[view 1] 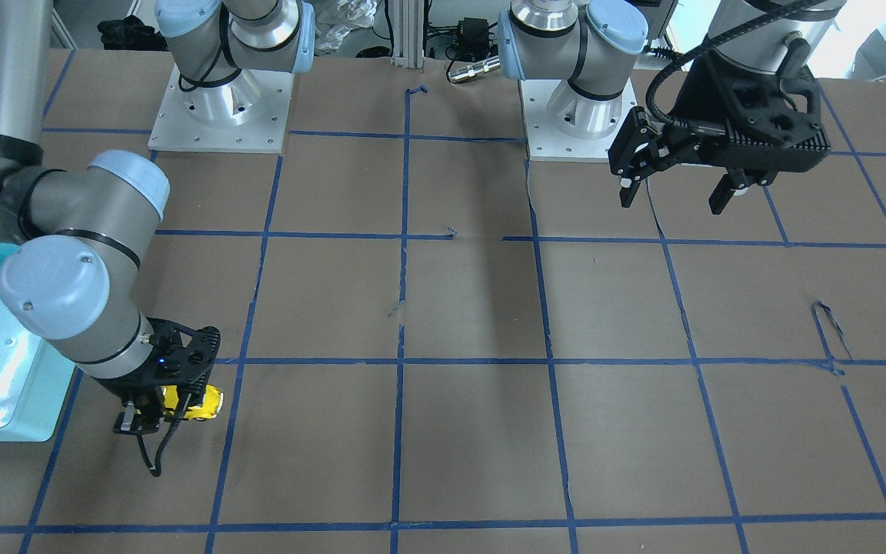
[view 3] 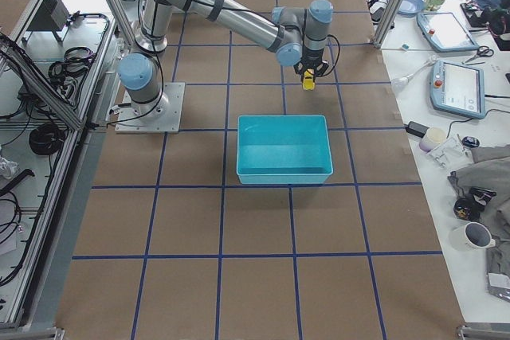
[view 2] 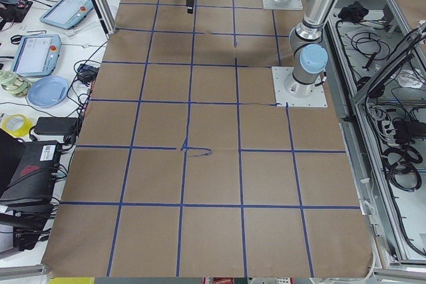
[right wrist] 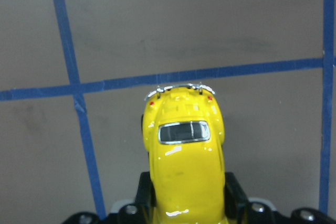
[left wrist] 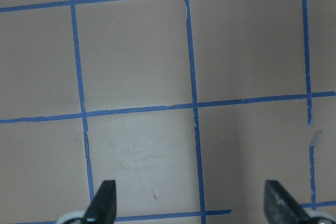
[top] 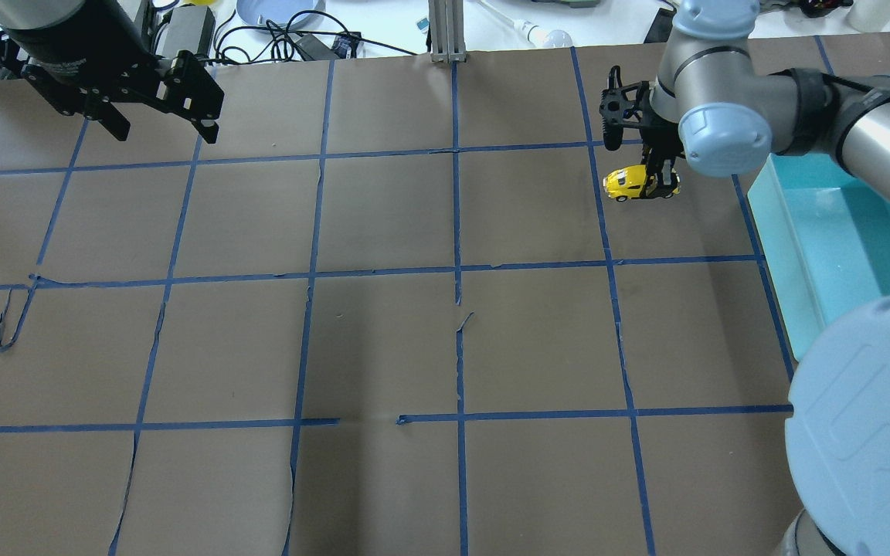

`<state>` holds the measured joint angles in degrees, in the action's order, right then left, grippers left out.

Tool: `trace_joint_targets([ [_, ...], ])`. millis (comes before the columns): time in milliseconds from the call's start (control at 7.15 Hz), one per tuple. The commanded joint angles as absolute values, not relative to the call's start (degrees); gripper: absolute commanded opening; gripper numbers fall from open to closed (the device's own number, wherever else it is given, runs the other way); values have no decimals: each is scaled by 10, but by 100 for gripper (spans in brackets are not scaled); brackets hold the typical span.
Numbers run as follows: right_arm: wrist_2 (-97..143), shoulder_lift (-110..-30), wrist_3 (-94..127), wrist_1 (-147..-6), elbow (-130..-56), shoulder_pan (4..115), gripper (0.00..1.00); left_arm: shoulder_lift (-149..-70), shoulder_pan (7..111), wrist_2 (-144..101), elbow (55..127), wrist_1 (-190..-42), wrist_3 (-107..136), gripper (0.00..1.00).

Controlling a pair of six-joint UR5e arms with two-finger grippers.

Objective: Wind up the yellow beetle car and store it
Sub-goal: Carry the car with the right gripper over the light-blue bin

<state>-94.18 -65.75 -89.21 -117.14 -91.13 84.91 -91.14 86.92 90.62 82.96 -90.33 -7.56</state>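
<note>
Where right jaws grip, yellow beetle car (right wrist: 184,174) level, tail outward

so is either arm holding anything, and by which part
The right tool grips the yellow car by its two sides. The left tool is open, holding nothing.

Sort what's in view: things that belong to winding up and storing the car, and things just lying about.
Job: yellow beetle car; right gripper, shut on it; teal bin.
Lying about: blue plate, yellow tape roll, teach pendant, mug; left gripper, open, empty.
</note>
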Motion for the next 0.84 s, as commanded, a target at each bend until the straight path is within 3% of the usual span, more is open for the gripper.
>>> trace_joint_targets([
  [0, -962, -727, -917, -1040, -866, 769, 0, -911, 869, 906, 830, -904, -76, 100],
  [420, -960, -749, -1150, -1012, -867, 636, 0, -911, 868, 906, 829, -903, -80, 100],
  [699, -965, -733, -1190, -1056, -918, 585, 0, -911, 869, 907, 830, -904, -81, 100],
])
